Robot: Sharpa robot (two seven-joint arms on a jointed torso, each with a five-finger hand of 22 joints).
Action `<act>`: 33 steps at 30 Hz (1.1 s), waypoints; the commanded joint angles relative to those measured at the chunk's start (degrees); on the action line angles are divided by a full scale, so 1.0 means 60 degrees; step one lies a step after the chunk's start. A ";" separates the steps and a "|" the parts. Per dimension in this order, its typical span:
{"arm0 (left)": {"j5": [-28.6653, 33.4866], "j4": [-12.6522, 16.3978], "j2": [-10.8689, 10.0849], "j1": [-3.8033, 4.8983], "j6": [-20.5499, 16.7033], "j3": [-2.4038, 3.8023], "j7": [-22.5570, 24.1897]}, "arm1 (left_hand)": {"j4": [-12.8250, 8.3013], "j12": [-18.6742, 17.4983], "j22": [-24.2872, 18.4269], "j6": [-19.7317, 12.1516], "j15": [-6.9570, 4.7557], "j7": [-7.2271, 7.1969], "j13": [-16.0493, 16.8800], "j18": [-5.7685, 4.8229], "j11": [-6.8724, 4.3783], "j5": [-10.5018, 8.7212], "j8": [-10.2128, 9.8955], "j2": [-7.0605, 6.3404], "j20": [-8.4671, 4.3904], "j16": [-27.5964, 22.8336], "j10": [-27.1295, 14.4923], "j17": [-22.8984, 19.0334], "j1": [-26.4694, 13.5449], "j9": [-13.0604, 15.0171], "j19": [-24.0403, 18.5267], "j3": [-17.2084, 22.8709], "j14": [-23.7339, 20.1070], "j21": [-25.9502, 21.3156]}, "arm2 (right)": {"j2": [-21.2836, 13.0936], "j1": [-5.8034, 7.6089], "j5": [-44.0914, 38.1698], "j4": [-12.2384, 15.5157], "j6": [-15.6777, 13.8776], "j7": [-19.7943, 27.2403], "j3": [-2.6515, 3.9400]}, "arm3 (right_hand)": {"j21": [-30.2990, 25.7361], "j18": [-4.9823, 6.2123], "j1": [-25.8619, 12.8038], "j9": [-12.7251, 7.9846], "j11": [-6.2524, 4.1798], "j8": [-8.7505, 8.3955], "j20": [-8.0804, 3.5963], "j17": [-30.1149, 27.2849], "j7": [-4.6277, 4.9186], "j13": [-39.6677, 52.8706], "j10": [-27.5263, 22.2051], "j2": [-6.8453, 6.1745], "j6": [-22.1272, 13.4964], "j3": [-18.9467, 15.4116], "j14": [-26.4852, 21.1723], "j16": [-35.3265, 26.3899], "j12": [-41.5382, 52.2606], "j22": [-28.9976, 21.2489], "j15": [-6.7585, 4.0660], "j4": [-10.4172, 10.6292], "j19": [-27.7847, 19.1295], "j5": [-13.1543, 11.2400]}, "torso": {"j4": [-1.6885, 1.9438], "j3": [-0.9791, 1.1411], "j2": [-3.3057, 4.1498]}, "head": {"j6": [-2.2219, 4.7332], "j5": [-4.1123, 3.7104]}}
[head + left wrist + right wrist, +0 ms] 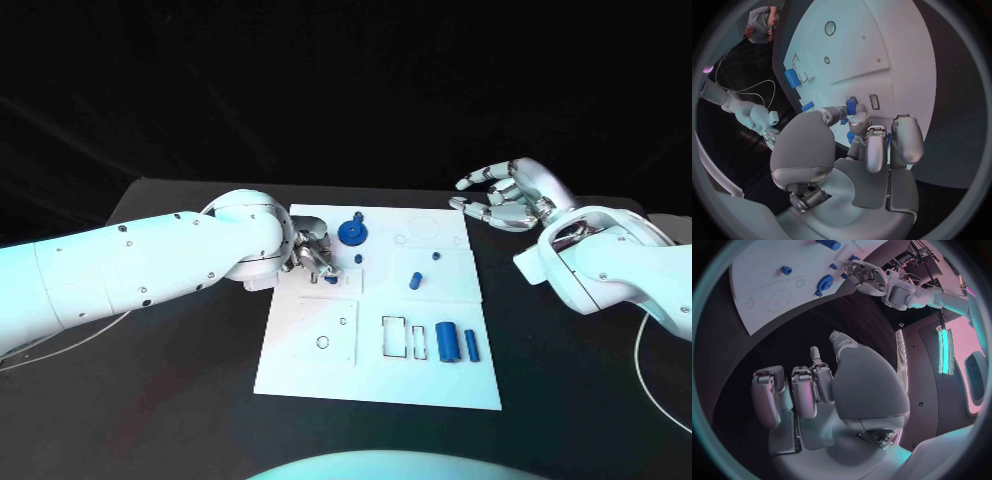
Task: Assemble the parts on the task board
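White task board (pixel 378 360), small blue parts (pixel 456 343), rectangular cutouts (pixel 404 337)

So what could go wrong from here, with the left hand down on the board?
The left hand seems to pinch a small blue piece at its fingertips; it may slip or go in tilted. The blue gear stands right beside those fingers and could get knocked. The right hand hovers off the white board, so nothing steadies the board.
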 commanded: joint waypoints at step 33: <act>0.0108 -0.0083 0.0157 -0.0020 0.0389 -0.0006 -0.0014 | -0.1583 0.0241 0.0336 0.0445 -0.0188 -0.0283 0.0243 -0.0199 -0.0147 0.0566 0.0133 0.0029 -0.0114 0.0071 0.0321 0.2511 -0.0664 0.0284 0.0142 0.1316 0.0992 0.0227 | 0.0009 -0.0012 -0.0046 -0.0019 0.0080 0.0070 -0.0001 | 0.0042 -0.0066 -0.0113 -0.0020 -0.0053 0.0066 -0.0085 0.2516 -0.0013 0.1319 -0.0036 -0.0076 0.0032 0.0097 0.0978 0.0052 -0.0073 0.2510 -0.0072 0.0005 0.0999 0.0047 | -0.0003 0.0002 0.0000 | -0.0081 -0.0021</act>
